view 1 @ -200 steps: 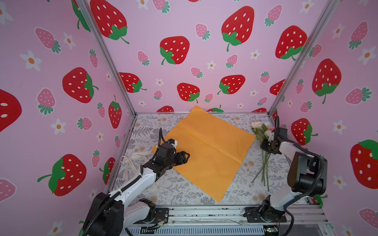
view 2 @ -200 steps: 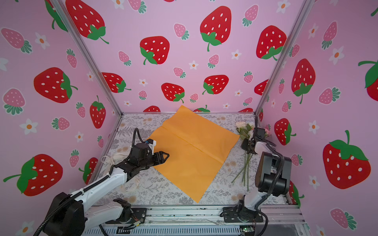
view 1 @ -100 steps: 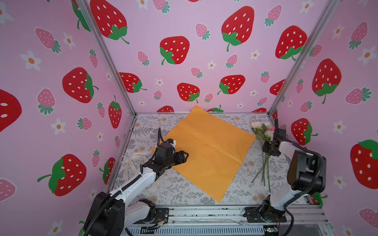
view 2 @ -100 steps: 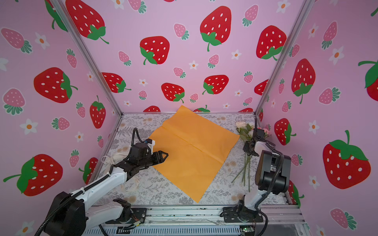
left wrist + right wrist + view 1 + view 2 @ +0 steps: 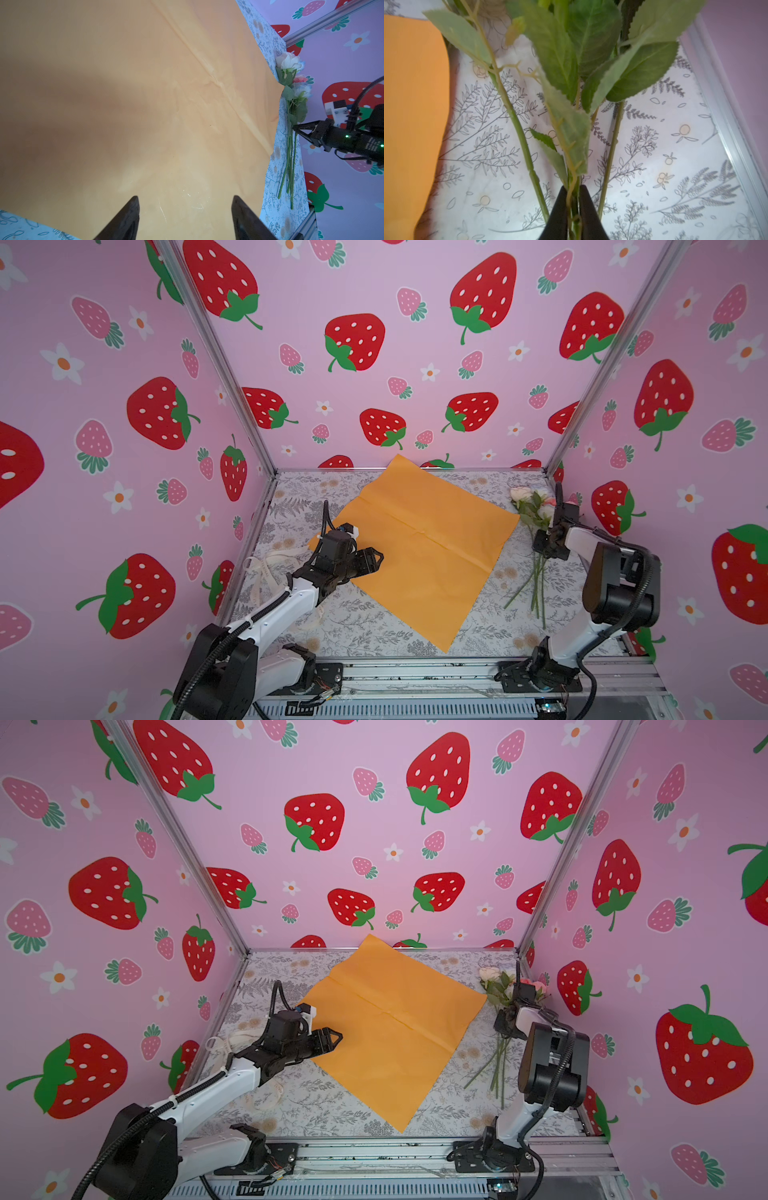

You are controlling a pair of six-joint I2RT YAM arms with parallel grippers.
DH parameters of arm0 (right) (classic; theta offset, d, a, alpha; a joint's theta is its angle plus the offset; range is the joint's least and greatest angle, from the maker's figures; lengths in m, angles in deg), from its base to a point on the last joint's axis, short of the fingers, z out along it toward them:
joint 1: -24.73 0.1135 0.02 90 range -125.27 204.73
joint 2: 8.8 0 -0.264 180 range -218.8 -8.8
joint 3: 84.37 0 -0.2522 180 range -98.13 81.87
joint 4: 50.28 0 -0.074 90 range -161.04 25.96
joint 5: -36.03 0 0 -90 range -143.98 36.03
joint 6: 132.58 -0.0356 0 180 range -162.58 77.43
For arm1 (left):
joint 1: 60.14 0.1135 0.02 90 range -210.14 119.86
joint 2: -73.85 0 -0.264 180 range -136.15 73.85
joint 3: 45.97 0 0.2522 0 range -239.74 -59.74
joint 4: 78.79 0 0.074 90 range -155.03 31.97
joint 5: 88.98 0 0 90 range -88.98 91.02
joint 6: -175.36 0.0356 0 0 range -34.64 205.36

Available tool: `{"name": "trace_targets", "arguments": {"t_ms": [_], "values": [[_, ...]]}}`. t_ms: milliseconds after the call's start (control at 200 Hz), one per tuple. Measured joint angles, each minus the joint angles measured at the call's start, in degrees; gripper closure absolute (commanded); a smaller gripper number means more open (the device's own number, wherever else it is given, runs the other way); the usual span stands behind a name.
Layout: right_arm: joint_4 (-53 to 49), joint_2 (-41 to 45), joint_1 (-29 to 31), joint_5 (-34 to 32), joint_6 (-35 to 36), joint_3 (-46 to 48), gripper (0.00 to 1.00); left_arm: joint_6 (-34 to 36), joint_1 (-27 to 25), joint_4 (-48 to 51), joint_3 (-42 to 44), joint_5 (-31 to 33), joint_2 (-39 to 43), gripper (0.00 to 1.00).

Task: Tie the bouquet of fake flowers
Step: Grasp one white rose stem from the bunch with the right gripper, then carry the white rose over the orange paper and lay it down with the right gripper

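The bouquet of fake flowers (image 5: 531, 501) (image 5: 496, 986) (image 5: 289, 62) lies loose by the right wall, its white and pink roses toward the back and its thin green stems (image 5: 538, 585) on the table. My right gripper (image 5: 542, 548) (image 5: 294, 127) (image 5: 573, 187) is shut on the middle stem (image 5: 572, 180); two other stems pass outside its jaws. The orange wrapping paper (image 5: 424, 539) (image 5: 386, 1019) (image 5: 145, 104) lies flat mid-table, apart from the flowers. My left gripper (image 5: 376, 558) (image 5: 336, 1038) (image 5: 185, 199) hovers open over the paper's left part, holding nothing.
A cream ribbon (image 5: 270, 566) (image 5: 232, 1042) lies loosely coiled on the floral table cover by the left wall, beside my left arm. Strawberry-print walls enclose the table on three sides. An aluminium rail (image 5: 415, 672) runs along the front edge.
My right gripper's jaws have come together on a flower stem. My left arm has hardly moved and stays open over the paper.
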Motion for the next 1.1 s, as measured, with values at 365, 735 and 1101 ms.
{"name": "trace_targets", "arguments": {"t_ms": [365, 735, 1101], "values": [[-4.6, 9.0, 1.0, 2.2, 1.2, -3.8, 0.96, 0.2, 0.1, 0.0, 0.0, -1.7, -2.1, 0.26], [-10.7, 10.1, 16.6, 14.9, 2.1, -24.7, 0.98, 1.5, 1.1, 6.8, -0.2, 1.3, 5.9, 0.16], [1.3, -15.4, 41.6, 26.8, -13.6, -33.0, 0.97, 0.5, 6.3, 21.6, -5.9, 8.2, 11.4, 0.08]]}}
